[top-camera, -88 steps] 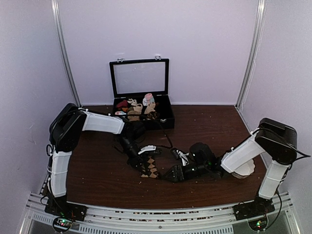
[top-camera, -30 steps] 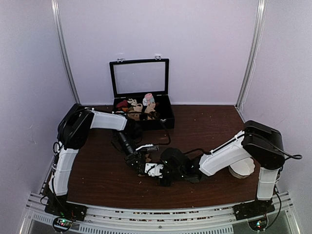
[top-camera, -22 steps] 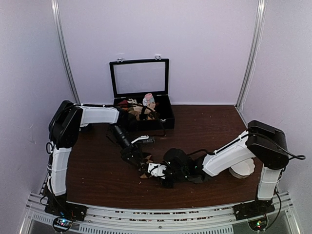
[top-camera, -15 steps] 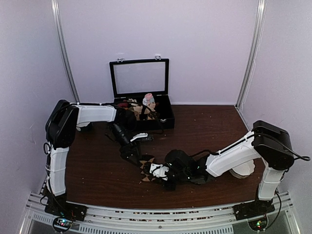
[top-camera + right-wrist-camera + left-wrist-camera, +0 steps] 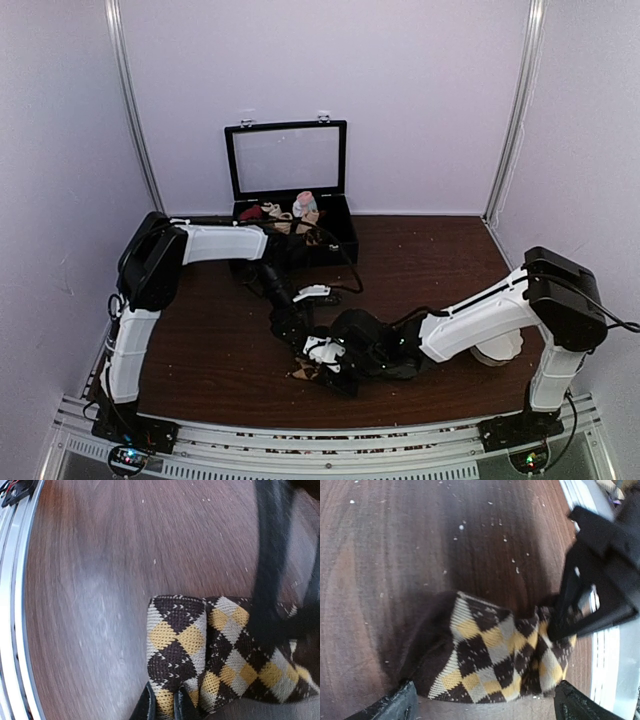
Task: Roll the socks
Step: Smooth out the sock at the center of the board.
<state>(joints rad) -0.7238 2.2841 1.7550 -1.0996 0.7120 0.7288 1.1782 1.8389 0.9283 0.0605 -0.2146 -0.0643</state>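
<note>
The socks (image 5: 180, 640) are dark brown argyle with tan and grey diamonds, and they lie bunched and folded on the wooden table. In the top view the socks (image 5: 303, 372) show near the front centre. My right gripper (image 5: 165, 706) is shut on a folded edge of the fabric, and its fingers (image 5: 148, 705) pinch it close together. Over the bundle, the left gripper (image 5: 485, 707) is open wide, its fingertips (image 5: 395, 705) at either side of the socks (image 5: 495, 655) with no grip on them. The two grippers meet at the socks, left gripper (image 5: 298, 330) behind right gripper (image 5: 322, 368).
An open black case (image 5: 345, 240) with small sock rolls stands at the back centre, its lid upright. A white object (image 5: 500, 345) sits at the right behind the right arm. Metal rails (image 5: 320, 445) run along the near edge.
The left gripper opened fully, swung back-left off the socks, then returned over them. The right gripper stayed pinched on the socks and shifted slightly left toward the front.
</note>
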